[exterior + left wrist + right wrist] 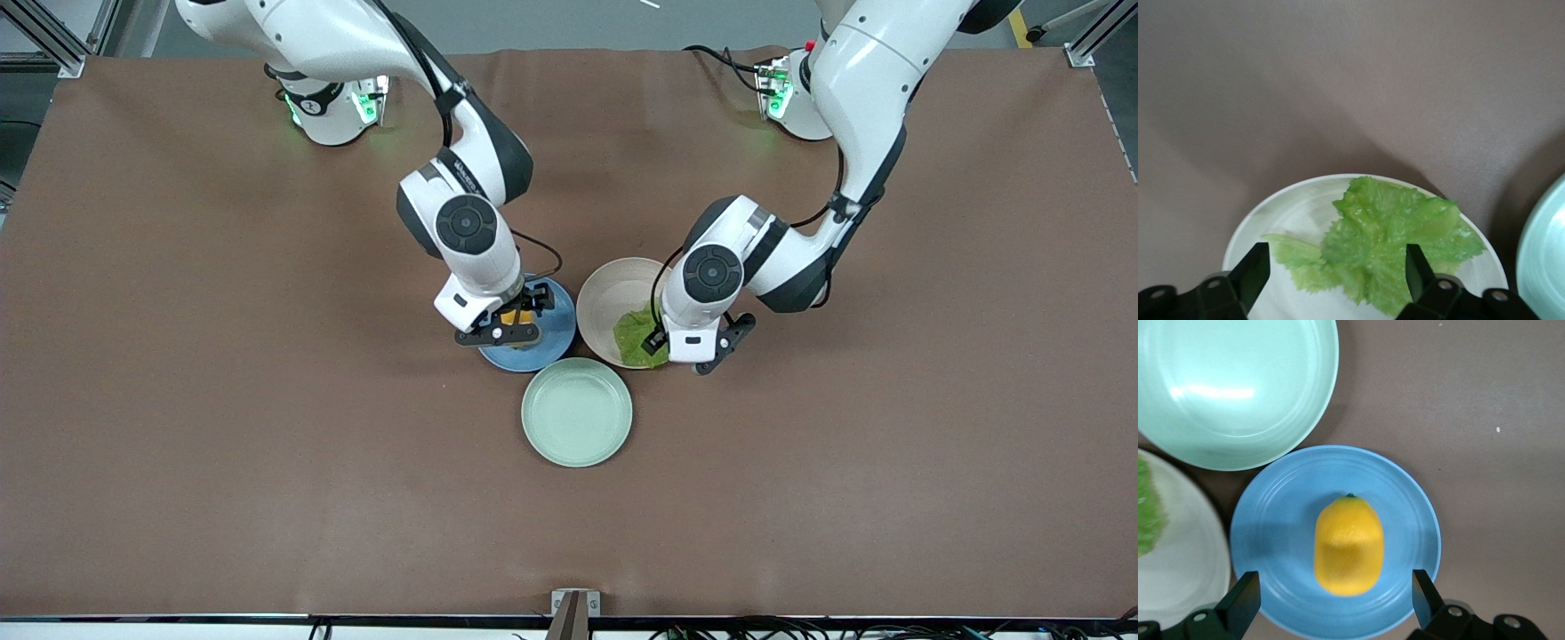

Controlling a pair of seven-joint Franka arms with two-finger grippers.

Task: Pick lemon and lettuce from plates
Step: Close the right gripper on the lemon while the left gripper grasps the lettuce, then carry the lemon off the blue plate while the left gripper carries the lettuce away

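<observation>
Both claws hang low over the plates near the middle of the front view. Coming from the base at the upper left of that frame, the right claw [508,327] is over the blue plate [549,342]; its two fingers [1239,600] stand wide apart with the lemon [1349,545] between them, not gripped, the yellow fruit lying on the blue plate's floor, at the lower centre of the right wrist view. Reaching from the base at the upper right of the front view, the left claw [702,351] is over the beige plate [609,298]; its fingers [1253,275] are spread, one on each side of the lettuce [1388,250], and whether they touch the leaf cannot be told; nothing is lifted. The crinkled green leaf lies flat in the beige plate, on the part nearer the front camera. The two plates sit just beside each other at the centre of the brown bench [222,427], and a mint-green plate [576,412] lies just below them in the front view, close to both.
</observation>
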